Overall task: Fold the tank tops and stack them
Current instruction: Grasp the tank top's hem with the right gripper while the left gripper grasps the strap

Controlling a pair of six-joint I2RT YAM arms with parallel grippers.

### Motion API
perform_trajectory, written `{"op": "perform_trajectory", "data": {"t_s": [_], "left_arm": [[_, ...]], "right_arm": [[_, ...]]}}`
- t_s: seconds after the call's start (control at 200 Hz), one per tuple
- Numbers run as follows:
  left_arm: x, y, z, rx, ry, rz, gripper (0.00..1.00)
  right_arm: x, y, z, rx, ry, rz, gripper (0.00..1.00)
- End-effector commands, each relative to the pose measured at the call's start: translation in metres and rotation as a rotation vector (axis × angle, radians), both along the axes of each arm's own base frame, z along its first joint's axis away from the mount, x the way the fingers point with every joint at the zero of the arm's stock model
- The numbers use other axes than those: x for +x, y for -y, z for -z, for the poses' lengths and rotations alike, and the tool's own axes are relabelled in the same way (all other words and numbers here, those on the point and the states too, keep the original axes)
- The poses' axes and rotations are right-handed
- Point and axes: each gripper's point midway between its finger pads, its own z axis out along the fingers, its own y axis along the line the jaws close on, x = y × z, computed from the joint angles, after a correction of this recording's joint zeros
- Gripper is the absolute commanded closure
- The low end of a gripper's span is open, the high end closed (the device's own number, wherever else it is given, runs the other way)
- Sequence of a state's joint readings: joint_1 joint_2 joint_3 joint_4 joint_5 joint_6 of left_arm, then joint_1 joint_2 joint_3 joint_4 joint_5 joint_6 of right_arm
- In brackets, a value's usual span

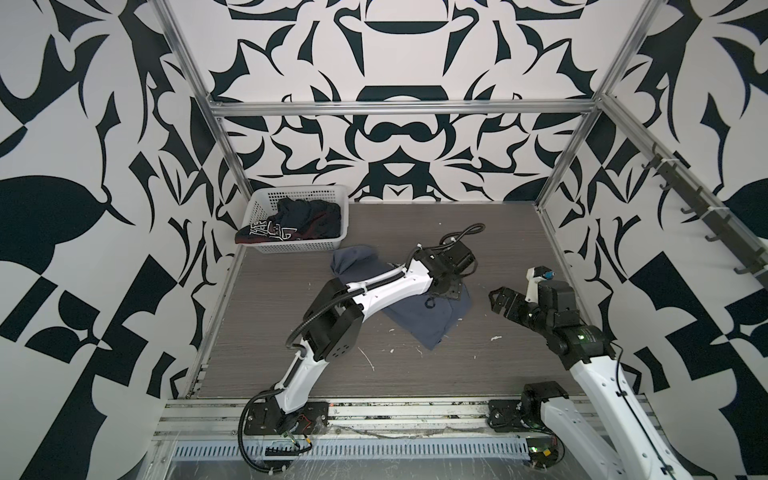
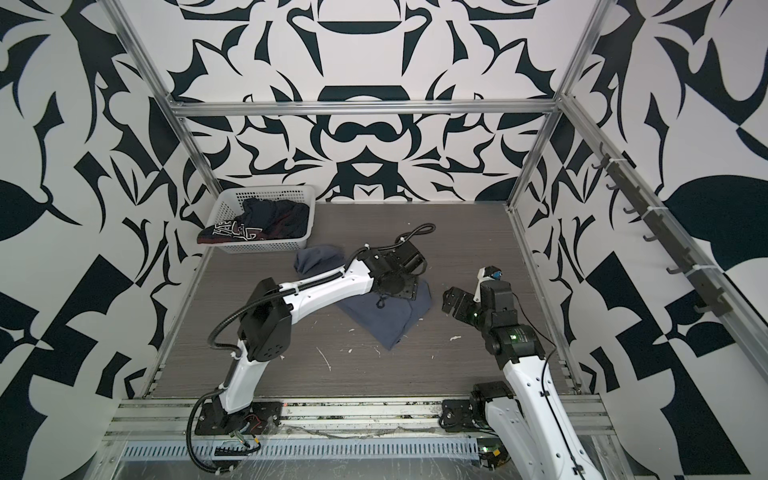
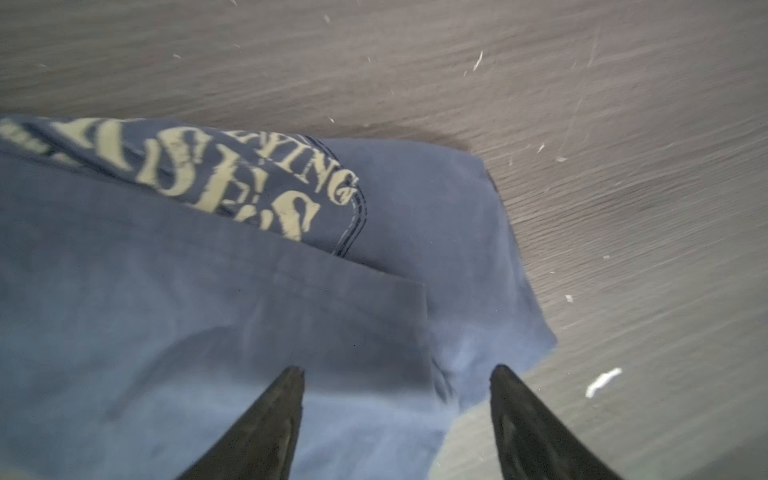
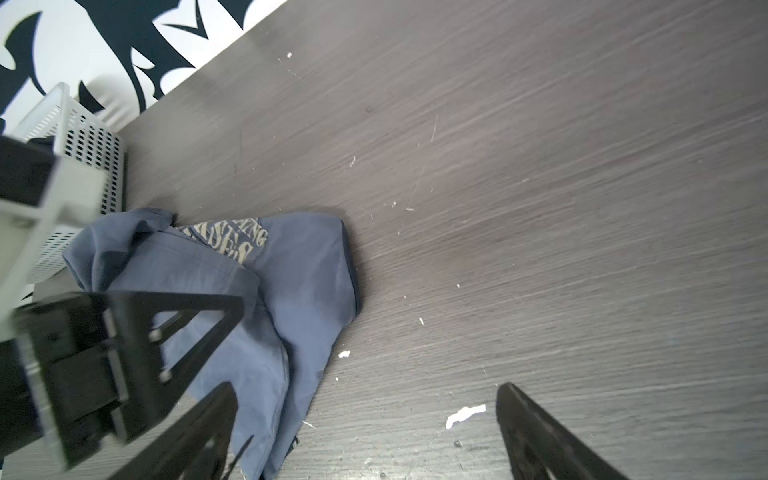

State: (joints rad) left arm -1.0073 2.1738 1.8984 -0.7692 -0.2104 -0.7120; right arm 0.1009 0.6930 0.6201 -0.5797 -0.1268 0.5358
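Leaves the navy tank top (image 1: 307, 220) bunched in the basket (image 1: 291, 246) far left, works the fold of the grey-blue tank top (image 1: 419, 320) on the desk (image 1: 478, 365), left gripper (image 3: 397, 369) parted and empty over it, right gripper (image 4: 365, 385) wide and empty beside; probably needs a hem pinch next

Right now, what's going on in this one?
The left claw hangs open over the grey-blue tank top, which lies partly folded on the table, and grips nothing. The right claw is open too, off beside that top over bare table. The navy tank top sits crumpled in the white basket at the far corner, one end draped over the rim, so nothing is stacked yet.
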Motion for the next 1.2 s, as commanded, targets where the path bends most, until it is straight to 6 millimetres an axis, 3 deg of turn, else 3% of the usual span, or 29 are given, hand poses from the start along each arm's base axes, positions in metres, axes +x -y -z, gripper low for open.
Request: {"op": "perform_trajectory", "data": {"t_s": [0.0,0.14,0.215,0.305,0.39,0.535,0.655,0.695,0.755,0.83,1.025,1.115,1.195], "left_arm": [[-0.002,-0.002,0.009,0.023,-0.054,-0.024,0.34],[-0.003,-0.003,0.015,0.046,-0.072,-0.025,0.63],[-0.001,-0.010,0.003,0.045,-0.047,-0.033,0.81],[0.005,-0.027,-0.031,0.025,0.039,-0.061,1.00],[0.011,-0.056,-0.077,-0.030,0.159,-0.111,1.00],[0.002,-0.138,-0.159,-0.107,0.400,-0.244,1.00],[-0.017,-0.235,-0.187,-0.112,0.489,-0.447,1.00],[-0.024,-0.272,-0.183,-0.105,0.481,-0.541,1.00],[-0.037,-0.324,-0.155,-0.056,0.420,-0.668,1.00],[-0.049,-0.360,-0.123,-0.068,0.338,-0.754,1.00],[-0.069,-0.395,-0.062,-0.006,0.213,-0.847,1.00],[-0.075,-0.415,-0.052,0.093,0.196,-0.901,1.00],[-0.073,-0.421,-0.049,0.107,0.202,-0.913,1.00]], "right_arm": [[-0.002,-0.003,0.005,0.023,-0.007,-0.002,0.00],[-0.002,-0.006,0.016,0.039,-0.036,-0.008,0.01],[-0.001,-0.008,0.021,0.047,-0.053,-0.013,0.01],[0.002,-0.012,0.026,0.059,-0.071,-0.025,0.03],[0.007,-0.017,0.027,0.077,-0.081,-0.044,0.06],[0.017,-0.023,0.029,0.096,-0.093,-0.062,0.10],[0.026,-0.032,0.031,0.104,-0.104,-0.088,0.12],[0.028,-0.035,0.033,0.103,-0.109,-0.097,0.12],[0.032,-0.043,0.037,0.097,-0.120,-0.117,0.13],[0.036,-0.054,0.043,0.093,-0.140,-0.139,0.14],[0.049,-0.090,0.060,0.082,-0.188,-0.213,0.19],[0.054,-0.104,0.069,0.053,-0.210,-0.243,0.22],[0.058,-0.107,0.081,0.024,-0.246,-0.239,0.25]]}}
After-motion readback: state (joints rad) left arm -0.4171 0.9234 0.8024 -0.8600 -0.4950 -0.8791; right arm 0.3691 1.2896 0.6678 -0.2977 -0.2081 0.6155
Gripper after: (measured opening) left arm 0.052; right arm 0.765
